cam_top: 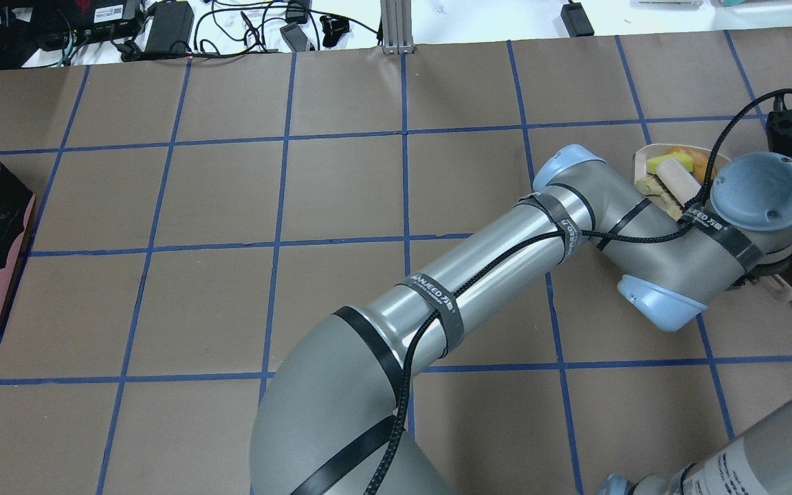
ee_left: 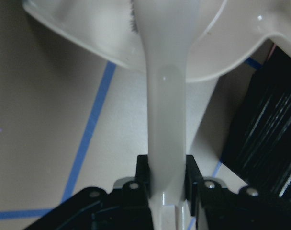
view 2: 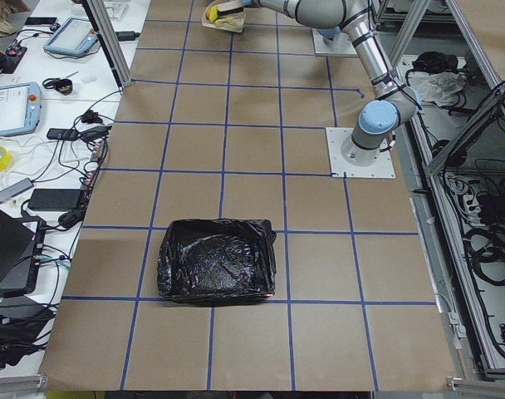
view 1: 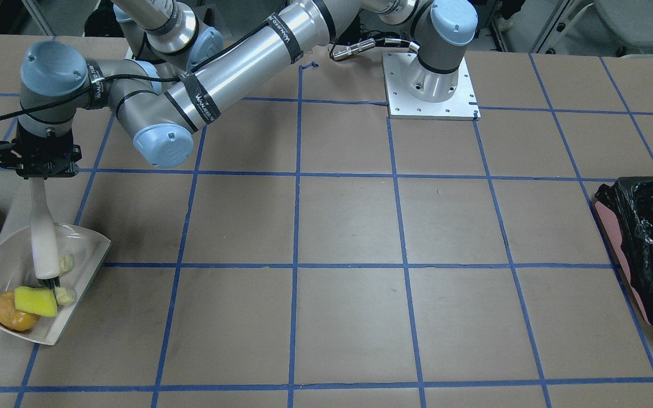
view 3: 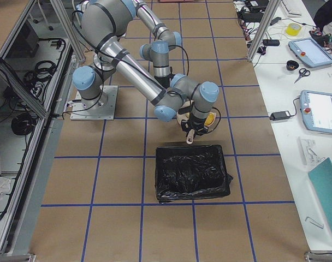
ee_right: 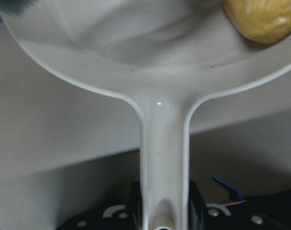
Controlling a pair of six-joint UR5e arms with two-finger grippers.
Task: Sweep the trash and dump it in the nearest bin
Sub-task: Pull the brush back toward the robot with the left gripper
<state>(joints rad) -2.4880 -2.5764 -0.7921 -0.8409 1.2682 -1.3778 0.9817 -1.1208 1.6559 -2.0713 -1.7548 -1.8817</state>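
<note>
white plastic dustpan (view 1: 15, 255) is held by its handle in the clenched right gripper (ee_right: 162, 194), near the desk's right edge, toward the far side. all trash is seen inside it: orange-brown lump (view 1: 12, 320), yellow-green sponge-like block (view 1: 35, 301) lying against the lump, pale yellow curved peel-like pieces (view 1: 66, 295) by the bristles. white-handled brush with dark bristles (view 1: 43, 238) is clamped in the left gripper (ee_left: 167, 175), bristles down in the pan. black bag-lined bin (view 3: 193, 194) sits at the right edge, just beside the pan. pink bin lined with crinkled black bag (view 1: 613, 235) is at the left edge, well apart.
</note>
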